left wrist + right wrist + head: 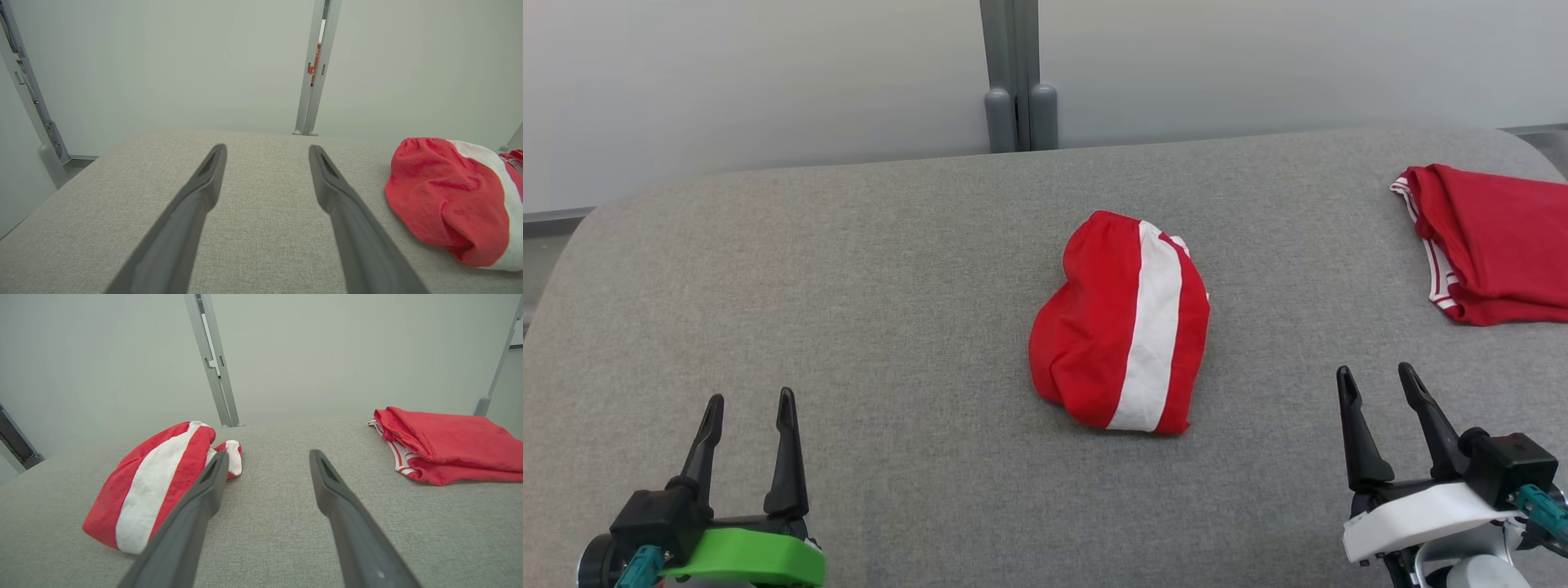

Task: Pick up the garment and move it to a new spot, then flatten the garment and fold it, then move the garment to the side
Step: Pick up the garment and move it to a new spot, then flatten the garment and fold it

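Note:
A bunched-up red garment (1119, 322) with a broad white stripe lies in the middle of the grey padded table (849, 286). It shows at the right edge of the left wrist view as the garment (445, 200) and left of centre in the right wrist view as the garment (151, 486). My left gripper (749, 408) hovers open near the front left, well clear of the cloth, nothing between its fingers (204, 183). My right gripper (1376, 377) stands open at the front right, a little to the right of the garment, empty too.
A second red garment (1494, 241) with white-striped trim lies folded at the table's far right edge, also seen as the folded cloth (445, 443). Pale wall panels with a grey upright post (1017, 73) stand behind the table's far edge.

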Motion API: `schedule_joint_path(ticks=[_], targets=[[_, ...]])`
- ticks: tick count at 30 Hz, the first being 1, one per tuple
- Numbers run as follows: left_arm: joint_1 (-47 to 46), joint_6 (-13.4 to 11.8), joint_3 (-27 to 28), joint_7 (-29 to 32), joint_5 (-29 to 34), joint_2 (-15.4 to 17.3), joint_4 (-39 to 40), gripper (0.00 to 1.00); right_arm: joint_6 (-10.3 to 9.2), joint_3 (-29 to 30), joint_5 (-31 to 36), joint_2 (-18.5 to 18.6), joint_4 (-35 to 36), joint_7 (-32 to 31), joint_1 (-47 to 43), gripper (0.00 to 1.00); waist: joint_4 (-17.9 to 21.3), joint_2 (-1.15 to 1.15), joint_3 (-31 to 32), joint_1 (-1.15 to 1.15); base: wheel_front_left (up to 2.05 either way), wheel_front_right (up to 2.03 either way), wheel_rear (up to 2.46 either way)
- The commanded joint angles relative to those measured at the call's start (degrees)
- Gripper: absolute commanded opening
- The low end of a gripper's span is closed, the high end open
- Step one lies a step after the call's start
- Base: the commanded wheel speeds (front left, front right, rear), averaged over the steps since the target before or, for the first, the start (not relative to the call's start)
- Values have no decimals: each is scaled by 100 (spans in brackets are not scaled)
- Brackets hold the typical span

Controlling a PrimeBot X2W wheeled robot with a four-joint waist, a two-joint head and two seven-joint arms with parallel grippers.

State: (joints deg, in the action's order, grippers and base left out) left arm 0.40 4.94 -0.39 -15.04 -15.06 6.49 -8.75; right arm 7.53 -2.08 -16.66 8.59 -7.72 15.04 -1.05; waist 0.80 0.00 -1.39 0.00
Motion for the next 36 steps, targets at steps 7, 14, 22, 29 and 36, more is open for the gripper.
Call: schedule_joint_path(ticks=[7,14,22,29,36], targets=[[56,149,153,-16,149,-111,-69,100,-9,-18,-30,1,-25,19,-66,100,5,0,-1,0,0,0,0],[-4,204,241,-17,244,-185,-118,100,-9,-21,-55,-2,-56,19,-53,100,4,0,-27,0,0,0,0],[-42,238,299,-17,320,-236,-159,100,-9,-14,-79,-6,-87,19,-57,100,-20,0,-43,0,0,0,0],[-57,247,306,-17,330,-271,-177,100,-9,-73,-85,-6,-108,19,70,100,-51,0,-72,0,0,0,0],[-195,256,275,-17,352,-302,-173,100,-9,-420,-83,266,-181,19,689,100,-158,0,-238,0,0,0,0]])
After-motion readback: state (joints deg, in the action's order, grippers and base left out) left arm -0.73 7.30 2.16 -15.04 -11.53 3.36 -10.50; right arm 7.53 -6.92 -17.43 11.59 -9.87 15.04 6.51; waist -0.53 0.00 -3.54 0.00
